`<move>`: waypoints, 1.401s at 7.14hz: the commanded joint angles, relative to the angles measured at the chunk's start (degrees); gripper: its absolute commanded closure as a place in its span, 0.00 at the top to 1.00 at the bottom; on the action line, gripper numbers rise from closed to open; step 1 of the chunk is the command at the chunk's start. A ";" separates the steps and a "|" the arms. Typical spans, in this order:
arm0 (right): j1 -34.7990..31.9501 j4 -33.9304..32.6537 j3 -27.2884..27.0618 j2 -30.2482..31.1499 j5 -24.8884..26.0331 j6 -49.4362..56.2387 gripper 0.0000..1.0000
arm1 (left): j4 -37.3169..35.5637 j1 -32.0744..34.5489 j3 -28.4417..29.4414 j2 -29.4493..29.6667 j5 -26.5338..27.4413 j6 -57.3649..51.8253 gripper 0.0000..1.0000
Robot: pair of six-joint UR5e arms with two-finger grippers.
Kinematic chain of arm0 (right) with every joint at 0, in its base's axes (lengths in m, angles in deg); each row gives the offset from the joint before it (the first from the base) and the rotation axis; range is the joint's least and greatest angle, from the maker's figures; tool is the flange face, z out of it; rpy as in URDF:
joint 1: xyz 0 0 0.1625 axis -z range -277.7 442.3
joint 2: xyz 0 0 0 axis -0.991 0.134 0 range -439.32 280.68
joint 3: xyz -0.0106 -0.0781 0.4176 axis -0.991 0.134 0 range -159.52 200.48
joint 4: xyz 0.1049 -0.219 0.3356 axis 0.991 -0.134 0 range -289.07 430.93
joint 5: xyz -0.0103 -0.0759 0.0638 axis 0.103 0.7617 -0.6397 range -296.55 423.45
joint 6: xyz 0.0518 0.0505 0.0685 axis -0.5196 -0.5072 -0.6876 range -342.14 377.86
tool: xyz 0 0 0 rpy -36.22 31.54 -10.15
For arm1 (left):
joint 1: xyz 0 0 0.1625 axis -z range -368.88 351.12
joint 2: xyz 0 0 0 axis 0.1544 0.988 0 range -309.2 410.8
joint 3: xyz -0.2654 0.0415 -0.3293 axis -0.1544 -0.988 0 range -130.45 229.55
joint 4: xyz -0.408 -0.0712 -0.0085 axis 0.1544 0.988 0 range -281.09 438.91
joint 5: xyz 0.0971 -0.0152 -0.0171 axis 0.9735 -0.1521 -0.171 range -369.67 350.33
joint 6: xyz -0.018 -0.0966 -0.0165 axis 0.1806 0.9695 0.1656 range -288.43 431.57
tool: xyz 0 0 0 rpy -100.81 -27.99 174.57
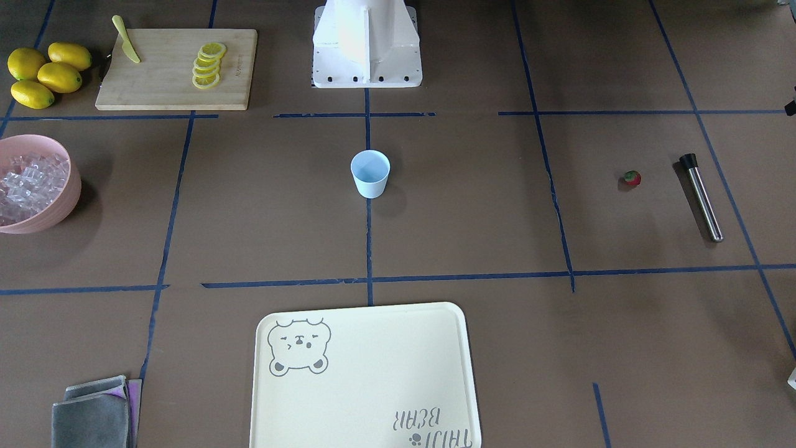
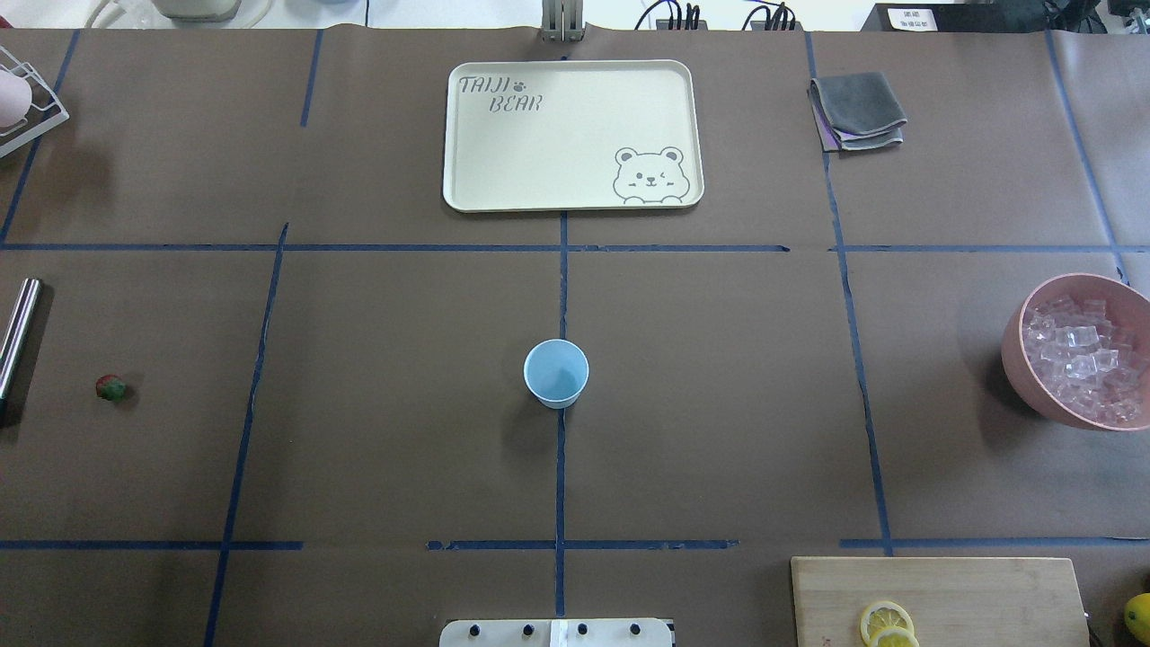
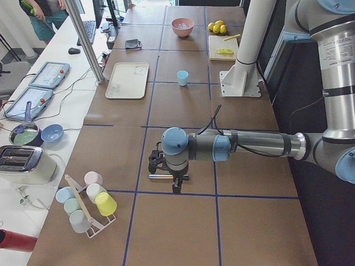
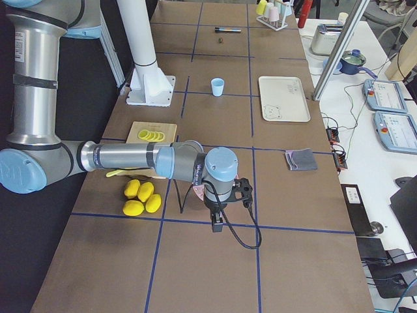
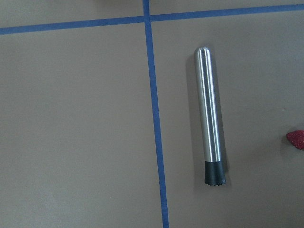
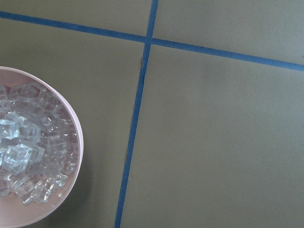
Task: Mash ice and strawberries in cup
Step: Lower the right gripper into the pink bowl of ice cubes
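Observation:
The pale-blue cup [image 2: 556, 373] stands upright and empty at the table's middle. Ice [image 2: 1083, 359] fills a pink bowl [image 2: 1015, 359] at the robot's right edge, and the right wrist view looks down on that ice [image 6: 28, 156]. One red strawberry [image 2: 110, 387] lies at the far left, beside a steel muddler [image 2: 16, 337] with a black tip. The left wrist view looks down on the muddler [image 5: 209, 114]. My left gripper [image 3: 176, 187] hangs above the muddler. Over the bowl's side hangs my right gripper [image 4: 217, 223]. Both show only in the side views, so I cannot tell whether they are open or shut.
A cream bear tray [image 2: 467, 193] lies at the far side of the table, with folded grey cloths [image 2: 856, 110] to its right. A cutting board [image 1: 149, 87] carries lemon slices [image 1: 208, 64] and a yellow knife [image 1: 126, 39], next to whole lemons [image 1: 46, 73]. A rack of cups [image 3: 89, 199] stands at the left end.

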 commanded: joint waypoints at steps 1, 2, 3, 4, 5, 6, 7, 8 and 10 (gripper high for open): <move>0.00 0.00 -0.43 -0.09 0.00 0.05 1.00 | 0.27 0.00 -0.06 0.04 0.00 0.00 1.00; 0.00 0.00 -0.69 -0.44 0.00 -0.04 1.00 | 0.19 0.00 -0.06 -0.04 0.00 0.00 1.00; 0.09 0.00 -0.70 -1.31 -0.26 -0.30 1.00 | 0.19 0.00 0.03 0.04 0.00 0.00 1.00; 0.09 -0.09 -1.57 -1.32 -1.13 -0.30 1.00 | 0.28 0.00 0.12 -0.04 0.00 0.00 1.00; 0.17 -0.09 -3.66 -1.06 -1.40 -0.82 1.00 | 0.28 0.00 0.12 -0.04 0.00 0.00 1.00; 0.26 -0.09 -4.55 -0.79 -2.19 -1.53 1.00 | 0.19 0.00 0.03 -0.04 0.00 0.00 1.00; 1.05 0.00 -4.65 -1.49 -3.33 -2.92 1.00 | 0.28 0.00 0.29 -0.04 0.00 0.00 1.00; 1.58 0.09 -5.17 -1.41 -6.30 -6.07 1.00 | 0.36 -0.09 0.29 0.04 0.00 0.00 1.00; 6.31 8.57 -7.02 -0.80 -6.33 -9.15 1.00 | 0.37 -0.09 0.12 0.04 -0.09 0.00 1.00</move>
